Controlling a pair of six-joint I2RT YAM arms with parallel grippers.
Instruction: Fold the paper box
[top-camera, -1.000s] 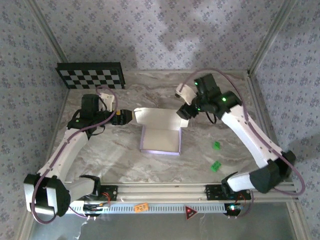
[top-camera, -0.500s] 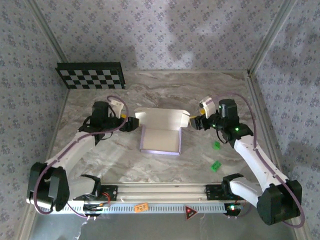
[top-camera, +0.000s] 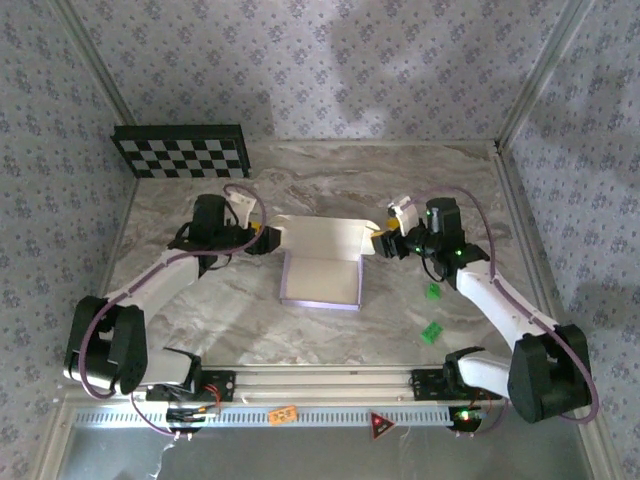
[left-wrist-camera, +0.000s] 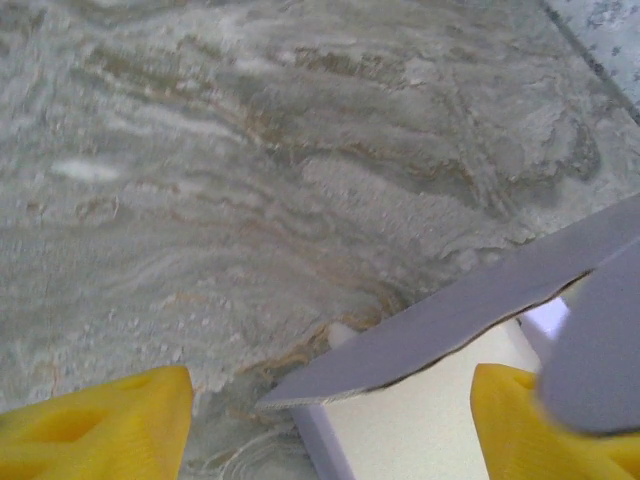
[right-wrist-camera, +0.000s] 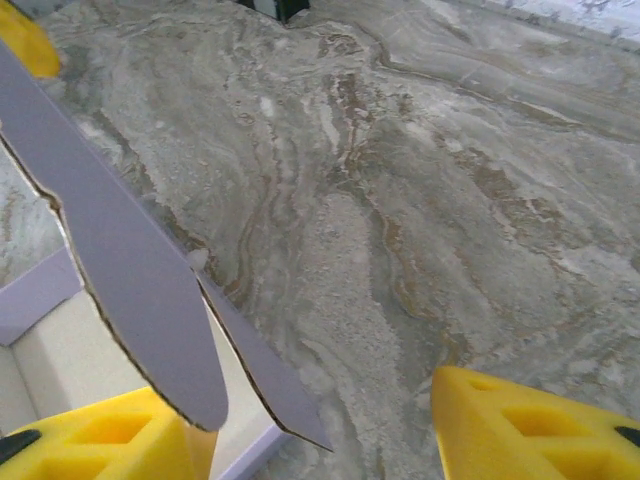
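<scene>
The left gripper (left-wrist-camera: 330, 410) stands with jaws apart, a rear flap corner of the paper box (top-camera: 320, 282) between them, unclamped, on the side nearer the checkerboard (top-camera: 180, 150); the right gripper (right-wrist-camera: 315, 400), likewise spread, straddles the flap on the far side; the box sits on the table (top-camera: 200, 310), well apart from the checkerboard, towards the arm bases.

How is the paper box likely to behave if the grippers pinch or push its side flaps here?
The paper box looks like thin card, its edges narrow in the wrist views, so flaps would probably bend easily. It seems light and rests loose on the smooth table, so a one-sided push may slide it.
</scene>
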